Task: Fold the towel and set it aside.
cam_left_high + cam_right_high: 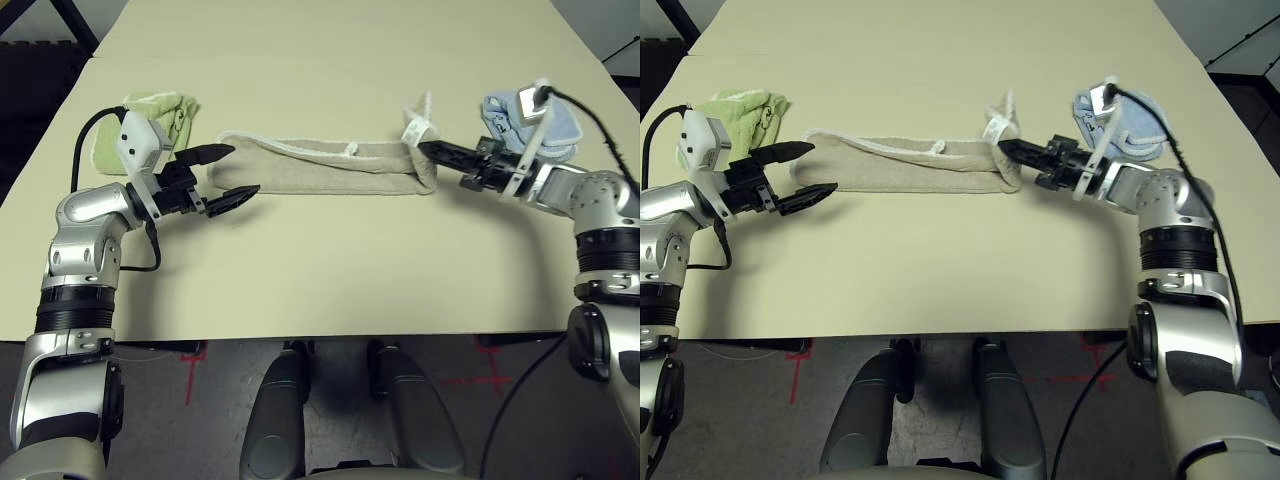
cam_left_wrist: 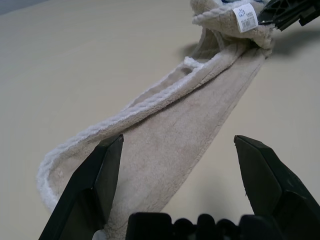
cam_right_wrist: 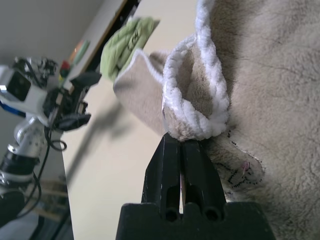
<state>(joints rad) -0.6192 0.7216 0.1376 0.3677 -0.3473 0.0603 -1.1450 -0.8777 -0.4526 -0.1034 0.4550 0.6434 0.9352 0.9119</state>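
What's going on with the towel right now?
The right gripper is shut on one end of the beige towel, which lies in a long folded strip across the table. The left gripper is open at the strip's other end, not gripping. A green towel and a blue towel sit aside.

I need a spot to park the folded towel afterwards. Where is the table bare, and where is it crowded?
Bare: the wide far half of the table beyond the towel, and the near strip in front of it. Crowded: the corners by the green towel near the left gripper, and the blue towel beside the right gripper.
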